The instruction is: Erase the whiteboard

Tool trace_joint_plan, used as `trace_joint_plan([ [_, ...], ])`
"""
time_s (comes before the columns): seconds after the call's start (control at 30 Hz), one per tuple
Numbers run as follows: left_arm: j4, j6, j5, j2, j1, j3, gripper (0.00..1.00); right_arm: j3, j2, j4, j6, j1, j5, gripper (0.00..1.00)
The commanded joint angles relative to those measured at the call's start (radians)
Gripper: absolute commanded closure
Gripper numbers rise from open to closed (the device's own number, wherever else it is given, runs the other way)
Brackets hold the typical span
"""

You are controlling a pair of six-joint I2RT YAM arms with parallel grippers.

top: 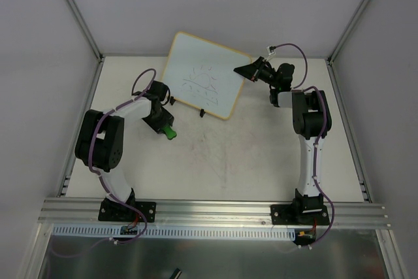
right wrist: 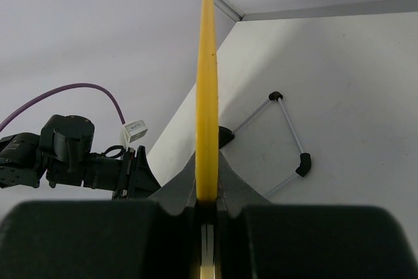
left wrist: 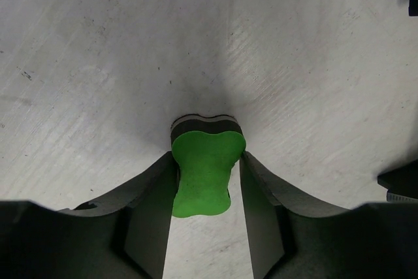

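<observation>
The whiteboard stands tilted at the back of the table, with black marks on its face and its black clip feet near the table. My right gripper is shut on the board's right edge; the right wrist view shows the yellow frame edge-on between the fingers. My left gripper is closing on the green eraser just in front of the board's lower left corner. In the left wrist view the eraser is between the two dark fingers, its dark felt side toward the table.
The table top is pale and scuffed, with grey walls on three sides. A metal rail runs along the near edge by the arm bases. The left arm shows in the right wrist view past the board.
</observation>
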Motion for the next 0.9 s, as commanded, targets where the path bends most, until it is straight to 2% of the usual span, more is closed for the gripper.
trace_joint_plan([
  [0.0,-0.030,0.009,-0.017,0.006,-0.009,0.020,0.59,0.016,-0.031,0.048,-0.073,0.001,-0.018,1.00],
  [0.03,-0.027,0.015,-0.016,0.008,-0.011,0.022,0.62,0.015,-0.033,0.048,-0.075,0.001,-0.018,1.00],
  [0.2,-0.028,0.018,-0.019,0.011,-0.019,0.022,0.63,0.010,-0.035,0.051,-0.075,0.001,-0.018,1.00],
  [0.27,-0.028,0.021,-0.016,0.010,-0.019,0.017,0.71,0.009,-0.036,0.053,-0.075,0.001,-0.020,1.00],
  [0.47,-0.027,0.041,-0.013,-0.049,-0.019,0.020,0.72,0.007,-0.039,0.054,-0.073,-0.001,-0.018,1.00],
  [0.6,-0.025,0.104,-0.043,-0.115,-0.017,0.062,0.73,0.004,-0.042,0.054,-0.073,-0.001,-0.020,1.00],
  [0.77,0.008,0.260,-0.057,-0.142,-0.015,0.175,0.74,-0.007,-0.048,0.054,-0.079,-0.001,-0.021,1.00],
  [0.83,0.022,0.305,-0.037,-0.118,-0.016,0.216,0.80,-0.008,-0.051,0.054,-0.079,0.001,-0.021,1.00],
  [0.87,0.025,0.337,-0.039,-0.107,-0.015,0.259,0.88,-0.011,-0.051,0.054,-0.081,0.001,-0.023,1.00],
])
